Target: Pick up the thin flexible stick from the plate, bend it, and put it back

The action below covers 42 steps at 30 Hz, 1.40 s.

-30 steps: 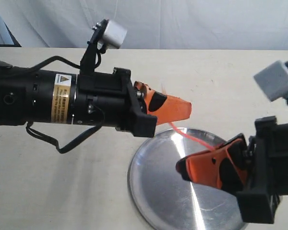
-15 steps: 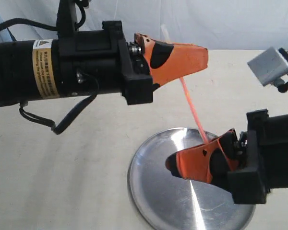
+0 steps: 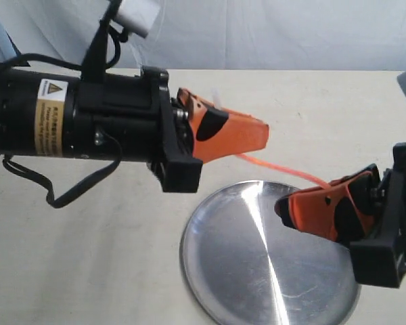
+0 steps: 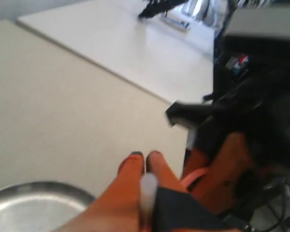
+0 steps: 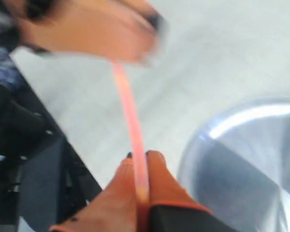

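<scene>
The thin flexible stick (image 3: 284, 170) hangs in the air above the plate (image 3: 230, 271), held at both ends and slightly bowed. My left gripper (image 3: 264, 139) is shut on its left end, and the whitish tip (image 4: 147, 191) pokes out between the orange fingers (image 4: 130, 169). My right gripper (image 3: 282, 206) is shut on the other end, over the plate's right half. In the right wrist view the stick (image 5: 128, 111) runs from my right gripper (image 5: 137, 155) up to the blurred left fingers. The plate (image 5: 251, 159) lies below.
A beige tabletop (image 3: 88, 257) surrounds the plate, and white cloth (image 3: 271, 34) hangs behind it. The left arm's black body and loose cable (image 3: 68, 193) hang over the table's left side. The plate's rim (image 4: 34, 186) shows in the left wrist view.
The left gripper has come down from its raised position. The right gripper has shifted right. The stick has swung from steep to nearly level between them.
</scene>
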Tool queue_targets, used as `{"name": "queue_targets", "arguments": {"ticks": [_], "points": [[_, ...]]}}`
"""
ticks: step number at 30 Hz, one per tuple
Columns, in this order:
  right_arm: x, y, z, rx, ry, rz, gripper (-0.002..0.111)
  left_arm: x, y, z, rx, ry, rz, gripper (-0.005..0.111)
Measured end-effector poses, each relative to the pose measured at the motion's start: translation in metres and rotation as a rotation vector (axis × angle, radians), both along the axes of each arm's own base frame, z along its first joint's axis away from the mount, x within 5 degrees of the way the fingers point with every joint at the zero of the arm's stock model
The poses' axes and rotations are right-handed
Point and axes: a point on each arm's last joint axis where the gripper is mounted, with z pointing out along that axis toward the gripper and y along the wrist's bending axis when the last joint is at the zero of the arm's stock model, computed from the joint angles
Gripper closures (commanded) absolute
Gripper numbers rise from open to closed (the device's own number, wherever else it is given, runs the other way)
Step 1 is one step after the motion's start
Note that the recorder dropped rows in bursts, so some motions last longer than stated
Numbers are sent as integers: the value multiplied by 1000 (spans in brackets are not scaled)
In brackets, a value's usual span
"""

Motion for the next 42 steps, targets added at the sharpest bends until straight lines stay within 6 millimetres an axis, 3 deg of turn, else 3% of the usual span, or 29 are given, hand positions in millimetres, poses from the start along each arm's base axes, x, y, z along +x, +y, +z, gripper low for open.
{"name": "queue_targets", "arguments": {"ticks": [4,10,13,17,19,22,24,28,29,37,42], "points": [[5,1,-6,-27,91,-26,109,-6,2,19,-124,-76,-11,107],[7,13,-4,58,112,77,107,-3,3,29,-149,-178,17,107],[7,14,-3,62,100,97,91,-3,4,29,-125,-199,29,107],[3,13,-10,10,117,139,57,-2,5,35,-133,-211,47,107],[4,13,-10,5,116,140,48,-2,6,36,-136,-214,47,107],[4,13,-11,5,123,133,54,-2,6,36,-135,-205,47,107],[5,13,-11,7,125,122,65,-3,6,35,-126,-196,42,107],[7,12,-10,12,110,99,103,-5,6,29,-71,-179,17,107],[8,12,-10,13,109,94,108,-5,6,27,-49,-174,10,107],[-1,15,-2,86,79,146,108,-3,10,11,136,-157,28,107],[-9,2,14,117,-83,40,109,-8,11,7,124,-61,5,107]]}}
